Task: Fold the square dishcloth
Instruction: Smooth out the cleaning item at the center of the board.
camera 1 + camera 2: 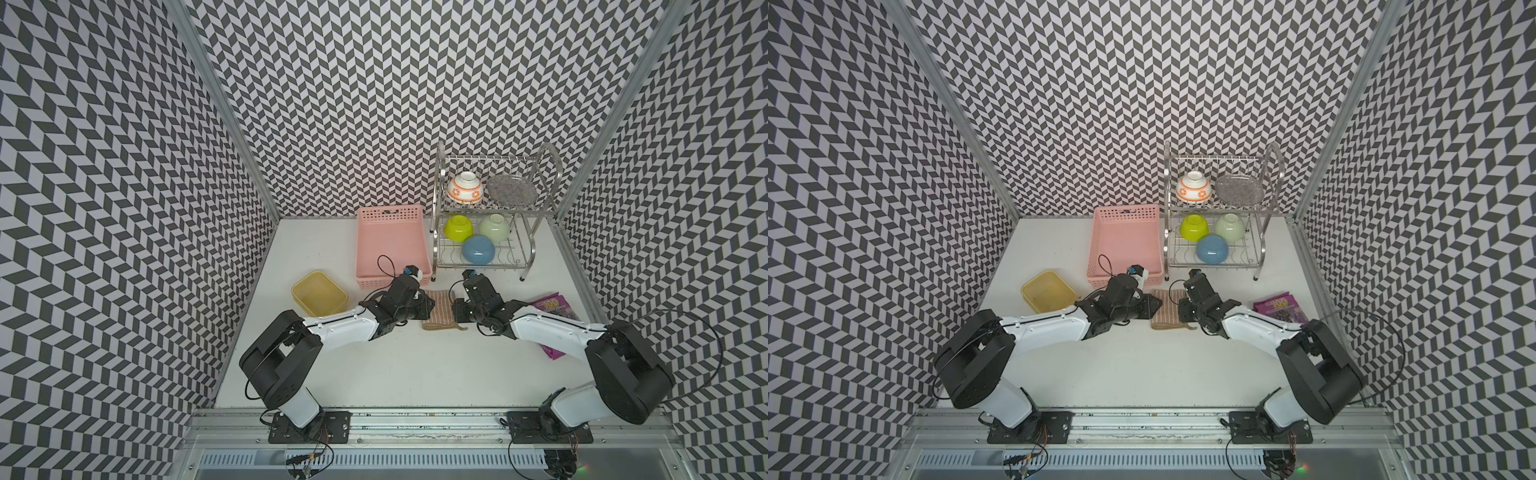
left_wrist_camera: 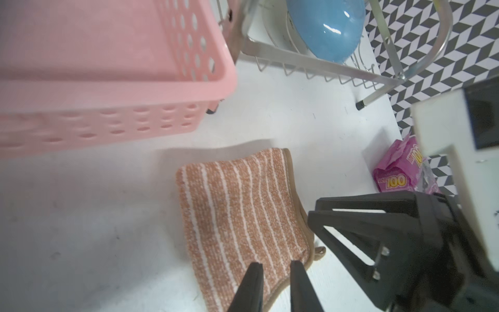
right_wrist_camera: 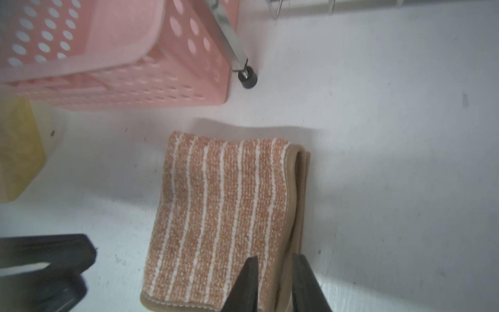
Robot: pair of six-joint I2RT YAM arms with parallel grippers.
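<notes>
Black-and-white chevron walls (image 1: 374, 104) box in the white table (image 1: 374, 374) that I am working over.

My count:
- One square dishcloth (image 1: 440, 311) lies on the table, near the front of the pink basket (image 1: 390, 214) and the dish rack (image 1: 490, 157). It sits between my two arms and lies doubled over: tan with cream stripes, with two layers of brown edging stacked along one side. Its small corner loop (image 2: 320, 250) pokes out at the near corner.
- One empty yellow tub (image 1: 319, 293) stands to the basket's left.
- One two-tier rack holds four bowls. An orange-patterned white one (image 1: 464, 189) is on the upper tier. A lime one (image 1: 458, 227), a pale green one (image 1: 494, 226) and a blue one (image 1: 478, 249) are below.
- One clear glass plate (image 1: 511, 189) stands on the upper tier.
- One purple packet (image 1: 555, 305) lies partly under my right arm. The only writing I can read on it is "100".

The left pincer (image 2: 276, 266) hangs over the cloth's near end with a narrow gap between its fingers and striped fabric showing in that gap. The right pincer (image 3: 275, 258) straddles the doubled edging the same way. I cannot tell whether either one is pinching the fabric or merely poised above it.
</notes>
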